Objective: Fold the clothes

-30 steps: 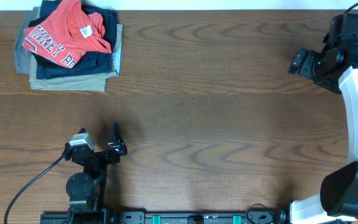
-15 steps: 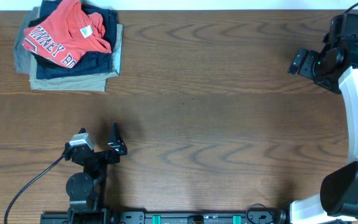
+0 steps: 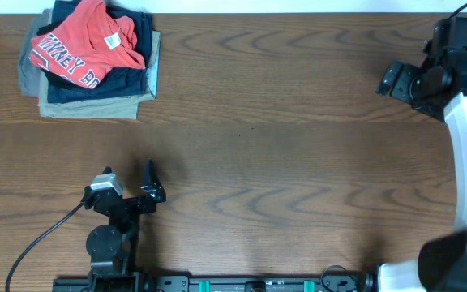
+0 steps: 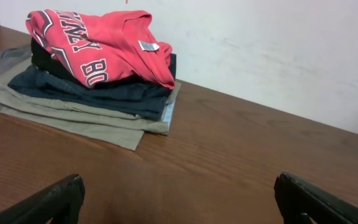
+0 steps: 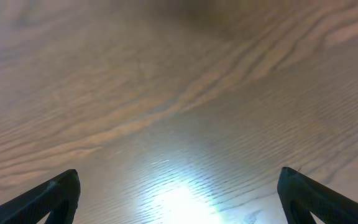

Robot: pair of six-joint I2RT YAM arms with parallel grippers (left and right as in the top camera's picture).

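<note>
The clothes, a crumpled coral-red T-shirt [image 3: 83,45] with white lettering, lie on top of a pile of folded garments at the table's far left corner. In the left wrist view the red T-shirt [image 4: 98,43] sits far ahead to the upper left. My left gripper [image 3: 130,180] is near the front edge, well short of the pile. It stands open [image 4: 182,199] over bare wood. My right gripper [image 3: 389,81] hangs at the far right, open [image 5: 179,196], with only glare-lit wood between its fingers.
Under the T-shirt lie folded navy [image 4: 86,90] and khaki garments [image 4: 73,118], seen as a stack [image 3: 96,101] from above. A white wall [image 4: 278,43] runs behind the table's back edge. A black cable [image 3: 39,243] trails from the camera on the left gripper.
The right arm has shifted slightly at the right edge, its lower part blurred. The left arm and the pile have not moved.
</note>
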